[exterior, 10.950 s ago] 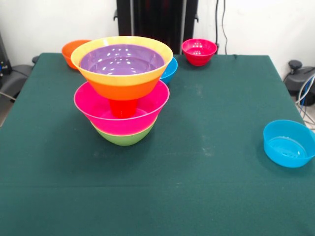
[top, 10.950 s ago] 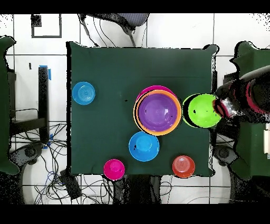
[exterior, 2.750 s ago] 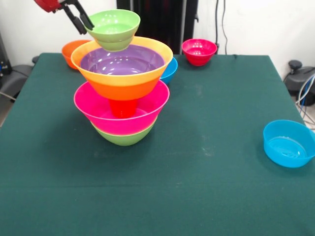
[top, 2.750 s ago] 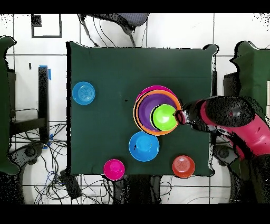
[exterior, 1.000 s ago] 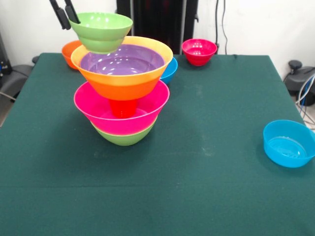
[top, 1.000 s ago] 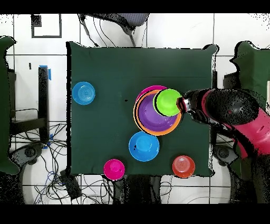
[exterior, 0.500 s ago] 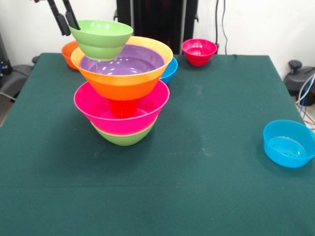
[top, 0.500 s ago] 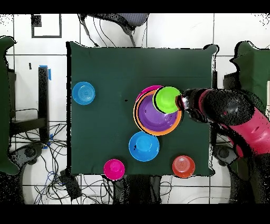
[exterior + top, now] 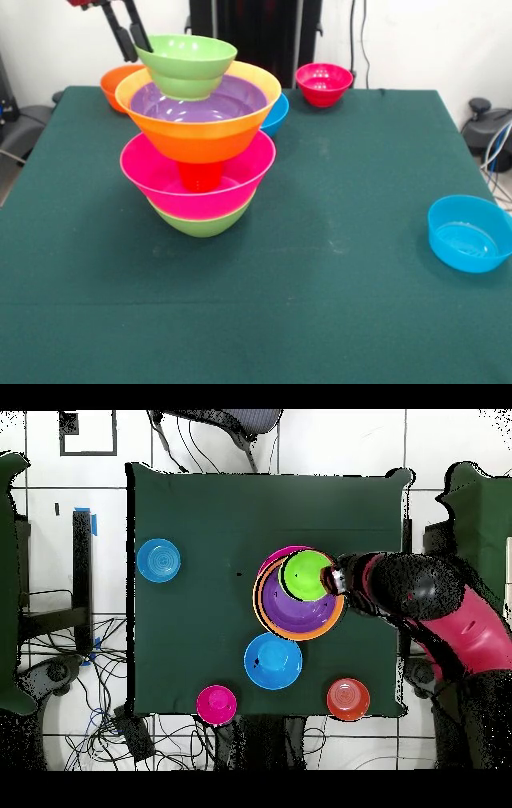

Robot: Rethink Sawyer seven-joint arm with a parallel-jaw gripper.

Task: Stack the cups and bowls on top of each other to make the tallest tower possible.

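The tower [image 9: 198, 152] stands left of centre on the green surface [image 9: 336, 264]: a green bowl [image 9: 202, 224] lowest, a pink bowl [image 9: 198, 180] in it, a red cup [image 9: 200, 174] standing upside down inside the pink one, and on the cup a wide orange bowl [image 9: 200, 120] with a purple bowl [image 9: 200, 102] nested inside. A small green bowl [image 9: 186, 64] hangs over the purple bowl's front-left part, its rim pinched by the jaws of the gripper [image 9: 132, 36], which reaches in from the upper left; whether its base touches the purple bowl cannot be told. From overhead it lies off-centre, toward the arm's side of the stack [image 9: 308, 574]. Just behind the tower sit a blue bowl [image 9: 276, 114] and a small orange bowl [image 9: 112, 80], with a red bowl [image 9: 323, 84] near the far edge. Another blue bowl [image 9: 468, 234] sits at the right edge. The front and middle-right of the surface lie open.
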